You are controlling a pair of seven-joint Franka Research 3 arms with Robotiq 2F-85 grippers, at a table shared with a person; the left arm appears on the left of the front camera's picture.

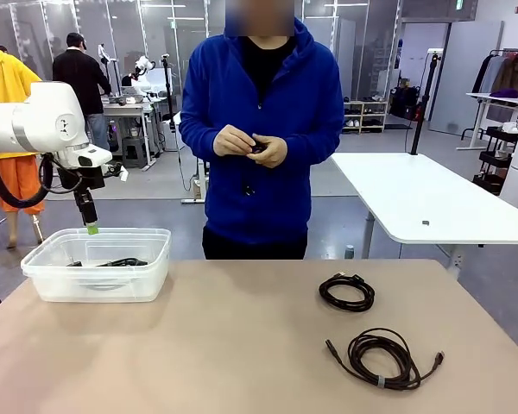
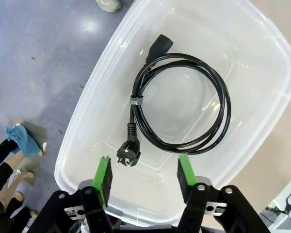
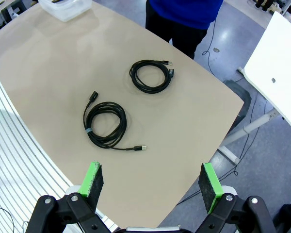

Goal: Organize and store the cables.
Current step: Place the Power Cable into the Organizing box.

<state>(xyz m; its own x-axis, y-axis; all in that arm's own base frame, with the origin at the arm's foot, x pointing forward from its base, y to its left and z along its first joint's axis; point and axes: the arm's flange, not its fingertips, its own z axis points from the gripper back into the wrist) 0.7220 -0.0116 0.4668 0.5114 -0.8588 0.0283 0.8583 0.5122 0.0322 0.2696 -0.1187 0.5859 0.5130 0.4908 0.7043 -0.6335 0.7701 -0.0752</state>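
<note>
Taking 12 o'clock as the person's side of the desk (image 1: 224,345), a clear plastic bin (image 1: 95,286) sits at 10 o'clock. The left jaws hang just above the bin, spread apart and empty, their green pads (image 2: 103,177) clear of everything below. On the bin's floor lies one coiled black power cord (image 2: 135,102), bound with a small band; its round plug points to 7 o'clock of the coil in the left wrist view, and its square connector to 12 o'clock.

Two more cables lie on the bare desk, apart from each other. A smaller black coil (image 1: 354,306) rests at 2 o'clock. A larger dark coil (image 1: 380,379), tied with a pale band, rests at 4 o'clock with both ends trailing out.

The right jaws hover high over the desk's edge, wide apart and holding nothing, well away from both coils.

The person in a blue hooded top stands at 12 o'clock, hands (image 1: 250,144) together at waist height around a small dark item, too small to tell
</note>
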